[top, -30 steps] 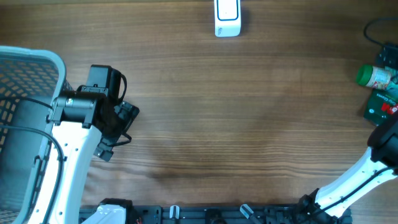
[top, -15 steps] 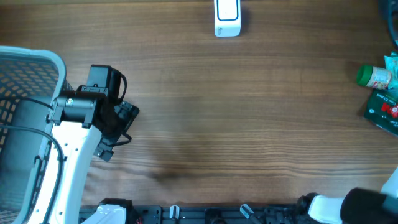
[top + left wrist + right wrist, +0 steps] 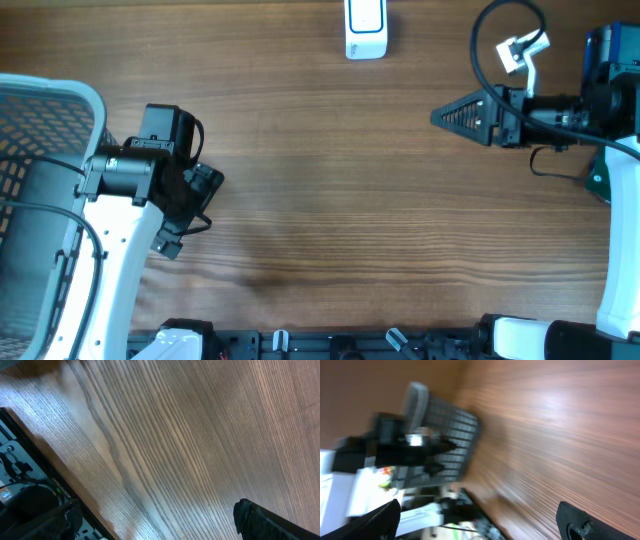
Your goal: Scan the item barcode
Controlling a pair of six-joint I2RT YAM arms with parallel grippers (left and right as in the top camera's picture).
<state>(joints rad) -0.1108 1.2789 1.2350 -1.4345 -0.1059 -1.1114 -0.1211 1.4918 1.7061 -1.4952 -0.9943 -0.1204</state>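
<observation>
A white barcode scanner point(image 3: 365, 30) stands at the table's far edge, near the middle. At the far right, only a corner of a green packet point(image 3: 595, 183) shows beneath my right arm; other items there are hidden. My right gripper point(image 3: 445, 117) hangs over the right part of the table and points left. It is open, and the blurred right wrist view shows nothing between its fingers point(image 3: 480, 527). My left gripper point(image 3: 195, 212) stays at the left beside the basket. It is open and empty over bare wood point(image 3: 155, 525).
A grey mesh basket point(image 3: 60, 100) fills the left edge and also appears, blurred, in the right wrist view point(image 3: 445, 435). A cable loop point(image 3: 510, 30) rises above the right arm. A black rail point(image 3: 330, 345) runs along the near edge.
My right arm has swung up from the lower right corner, and it now reaches left over the items at the right, covering the green-capped bottle. The left arm has not moved.
</observation>
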